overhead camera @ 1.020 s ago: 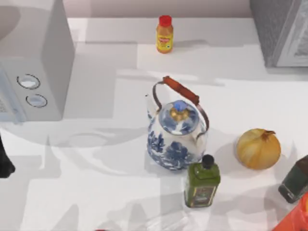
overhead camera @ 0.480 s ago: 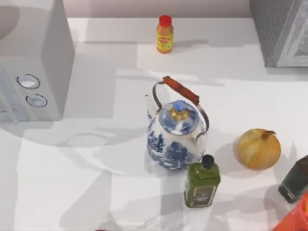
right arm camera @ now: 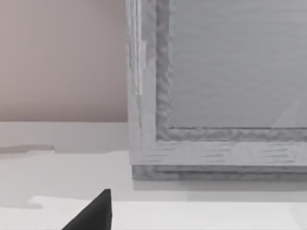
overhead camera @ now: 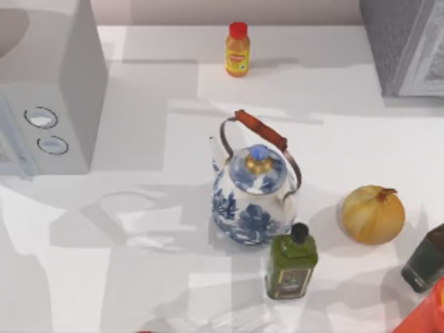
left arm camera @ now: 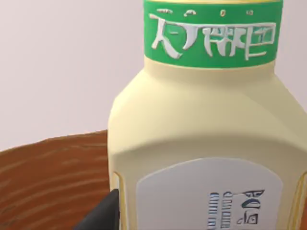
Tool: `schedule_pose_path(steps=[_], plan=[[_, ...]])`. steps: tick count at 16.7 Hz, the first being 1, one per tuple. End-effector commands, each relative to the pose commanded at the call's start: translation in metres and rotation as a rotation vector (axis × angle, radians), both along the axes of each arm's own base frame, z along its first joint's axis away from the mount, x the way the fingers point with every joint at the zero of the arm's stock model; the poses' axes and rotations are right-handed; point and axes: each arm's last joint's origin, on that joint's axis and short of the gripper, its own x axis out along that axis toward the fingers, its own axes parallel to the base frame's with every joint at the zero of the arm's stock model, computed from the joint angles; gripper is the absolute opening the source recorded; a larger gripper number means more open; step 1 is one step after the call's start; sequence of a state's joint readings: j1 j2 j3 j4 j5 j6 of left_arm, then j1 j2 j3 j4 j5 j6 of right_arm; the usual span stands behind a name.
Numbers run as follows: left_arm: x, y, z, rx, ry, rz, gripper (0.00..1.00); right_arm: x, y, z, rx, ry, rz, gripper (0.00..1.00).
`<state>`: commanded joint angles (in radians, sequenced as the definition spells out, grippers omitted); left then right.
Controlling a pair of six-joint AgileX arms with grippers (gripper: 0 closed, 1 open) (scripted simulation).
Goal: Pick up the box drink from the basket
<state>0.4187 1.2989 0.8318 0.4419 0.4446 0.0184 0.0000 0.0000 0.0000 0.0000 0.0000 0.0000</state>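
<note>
The box drink [left arm camera: 201, 143] is a pale yellow container with a green neck band and a white label. It looms very close in the left wrist view, upright, and its cap is cut off by the picture's edge. My left gripper [left arm camera: 103, 215] is right up against its side, low on the body. Beside and behind the drink curves the brown wooden wall of the basket [left arm camera: 48, 177]. My right gripper [right arm camera: 96, 213] hangs parked above the white table, facing a grey cabinet [right arm camera: 216, 96].
In the top view, a blue-and-white teapot [overhead camera: 254, 191] stands mid-table, with a dark green bottle [overhead camera: 291, 263] in front of it. An onion [overhead camera: 372, 214] lies to the right and an orange bottle [overhead camera: 237, 50] stands at the back. A microwave [overhead camera: 48, 90] is on the left.
A dark part of my left arm at the top view's left edge one second ago has left that view. The shadows on the table have shifted. The objects have not moved.
</note>
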Motion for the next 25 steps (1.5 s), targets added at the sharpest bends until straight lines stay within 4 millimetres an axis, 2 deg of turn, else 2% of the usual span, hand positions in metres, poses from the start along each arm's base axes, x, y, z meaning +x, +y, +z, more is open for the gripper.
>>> schedule_pose_path(steps=[3,6,7,9,18,24,25], plan=[[0.011,0.011,0.000,0.004,-0.006,-0.001,1.00,0.000,0.000,0.000,0.000,0.000,0.000,1.00],[0.011,0.011,0.000,0.004,-0.006,-0.001,1.00,0.000,0.000,0.000,0.000,0.000,0.000,1.00],[0.009,0.009,0.007,0.015,-0.028,-0.003,1.00,0.000,0.000,0.000,0.000,0.000,0.000,1.00],[0.012,0.010,0.004,0.008,-0.016,-0.002,1.00,0.000,0.000,0.000,0.000,0.000,0.000,1.00],[0.056,0.011,0.000,0.004,-0.006,-0.001,1.00,0.000,0.000,0.000,0.000,0.000,0.000,1.00],[0.061,0.011,0.000,0.004,-0.006,-0.001,1.00,0.000,0.000,0.000,0.000,0.000,0.000,1.00],[0.061,0.011,0.000,0.004,-0.006,-0.001,0.92,0.000,0.000,0.000,0.000,0.000,0.000,1.00]])
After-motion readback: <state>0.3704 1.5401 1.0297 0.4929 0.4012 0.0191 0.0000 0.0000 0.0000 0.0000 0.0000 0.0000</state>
